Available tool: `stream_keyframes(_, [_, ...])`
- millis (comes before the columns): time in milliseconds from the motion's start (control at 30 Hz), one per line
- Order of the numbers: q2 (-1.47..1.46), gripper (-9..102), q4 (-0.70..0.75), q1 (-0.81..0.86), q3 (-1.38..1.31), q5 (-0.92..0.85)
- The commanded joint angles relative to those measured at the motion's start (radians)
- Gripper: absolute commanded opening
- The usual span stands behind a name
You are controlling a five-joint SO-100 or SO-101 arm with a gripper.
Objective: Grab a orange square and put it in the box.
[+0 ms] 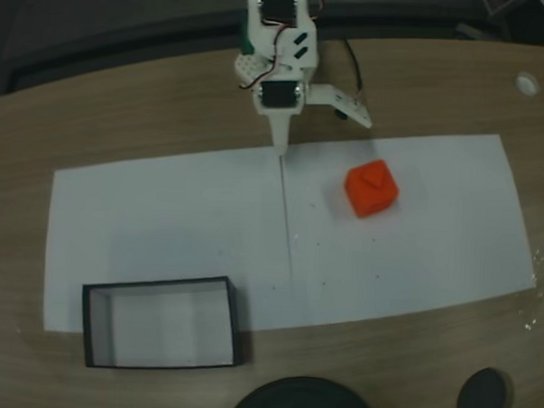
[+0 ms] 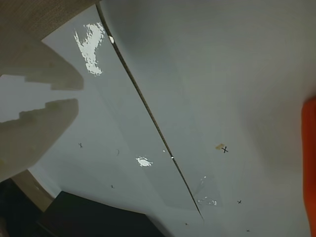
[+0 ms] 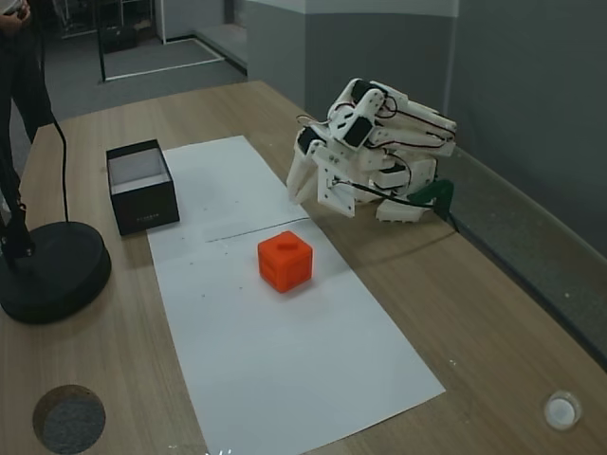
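The box [image 1: 160,323] is sitting at the paper's [image 1: 163,217] front-left corner on the desk [image 1: 440,85]. My gripper [image 1: 316,125] is hanging over the paper's far edge, fingers closed and holding nothing. The orange square [image 1: 372,188] is resting right of centre; it looks light, stiff and smooth, so I am planning to pinch two flat opposite sides.

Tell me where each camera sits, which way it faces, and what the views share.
A fixed view: overhead, facing down; arm at top, gripper closed, orange square, box.
Wrist view: on the arm, facing the paper; gripper fingers at left.
A fixed view: table's end, looking along it; folded arm.
Shared: both fixed views show square and box.
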Motion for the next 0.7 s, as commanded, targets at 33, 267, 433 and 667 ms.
stream_keyframes(33, [0.021,0,-0.026,-0.101,-0.02,0.011])
stream_keyframes(267, [0.021,0,-0.026,-0.1,-0.02,0.011])
stream_keyframes(433, [0.021,0,-0.026,-0.104,-0.02,0.006])
stream_keyframes(667, [0.023,1,-0.078,-0.107,-0.071,-0.008])
